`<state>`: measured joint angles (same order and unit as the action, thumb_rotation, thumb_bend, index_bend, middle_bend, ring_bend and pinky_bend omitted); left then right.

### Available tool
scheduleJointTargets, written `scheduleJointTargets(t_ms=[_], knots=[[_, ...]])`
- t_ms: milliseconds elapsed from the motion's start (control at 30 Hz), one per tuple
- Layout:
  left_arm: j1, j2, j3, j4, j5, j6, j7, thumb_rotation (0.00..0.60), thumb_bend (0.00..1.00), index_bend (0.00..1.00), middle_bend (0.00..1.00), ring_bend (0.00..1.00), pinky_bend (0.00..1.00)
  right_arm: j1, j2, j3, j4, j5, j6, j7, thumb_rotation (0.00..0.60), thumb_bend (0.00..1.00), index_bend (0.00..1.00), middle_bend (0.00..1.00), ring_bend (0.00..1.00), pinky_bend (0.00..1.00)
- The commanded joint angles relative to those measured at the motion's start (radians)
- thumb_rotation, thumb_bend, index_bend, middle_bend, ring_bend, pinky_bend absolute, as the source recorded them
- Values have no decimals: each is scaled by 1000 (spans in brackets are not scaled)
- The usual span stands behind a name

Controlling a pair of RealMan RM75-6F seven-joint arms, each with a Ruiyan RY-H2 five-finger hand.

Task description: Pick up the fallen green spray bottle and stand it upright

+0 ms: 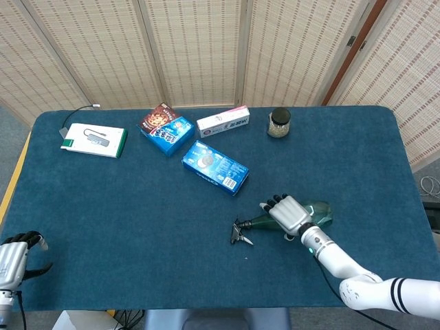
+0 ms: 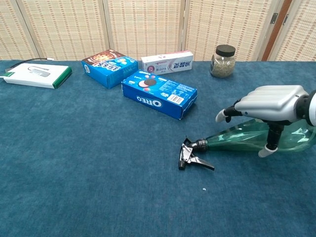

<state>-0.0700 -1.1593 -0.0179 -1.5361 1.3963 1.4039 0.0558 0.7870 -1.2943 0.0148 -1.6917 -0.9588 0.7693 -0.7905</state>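
The green spray bottle lies on its side on the blue table, black trigger head pointing left; in the head view the bottle shows right of centre. My right hand hovers over the bottle's middle, fingers spread above it and thumb hanging down in front, with nothing gripped. From the head view the same right hand covers the bottle's middle. My left hand sits at the table's near left corner, fingers curled, holding nothing.
An Oreo box, a second blue snack box, a toothpaste carton and a glass jar stand behind the bottle. A white and green box lies far left.
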Motion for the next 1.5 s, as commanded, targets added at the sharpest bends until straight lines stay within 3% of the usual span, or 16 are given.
scheduleJointTargets(t_ms=[33, 467, 833, 1233, 1500], knots=[[1, 0, 0, 2, -1, 0, -2, 600, 0, 537, 394, 355, 375, 15, -13, -8, 11, 14, 0, -3, 600, 0, 193, 269, 207, 287], [7, -2, 2, 9, -2, -3, -11, 600, 0, 537, 395, 356, 377, 54, -62, -31, 64, 20, 18, 20, 600, 0, 357, 447, 377, 439], [8, -4, 1, 10, -2, -5, -10, 600, 0, 538, 395, 356, 377, -1, -87, -30, 108, -120, 113, 161, 600, 8, 529, 641, 566, 574], [4, -3, -1, -4, 0, -8, 11, 600, 0, 538, 395, 356, 377, -116, -33, 12, 97, -347, 285, 529, 600, 8, 553, 665, 591, 589], [-2, 1, -4, -18, -2, -13, 27, 600, 0, 538, 395, 356, 377, -238, -132, 50, 245, -511, 553, 907, 600, 8, 553, 667, 593, 589]])
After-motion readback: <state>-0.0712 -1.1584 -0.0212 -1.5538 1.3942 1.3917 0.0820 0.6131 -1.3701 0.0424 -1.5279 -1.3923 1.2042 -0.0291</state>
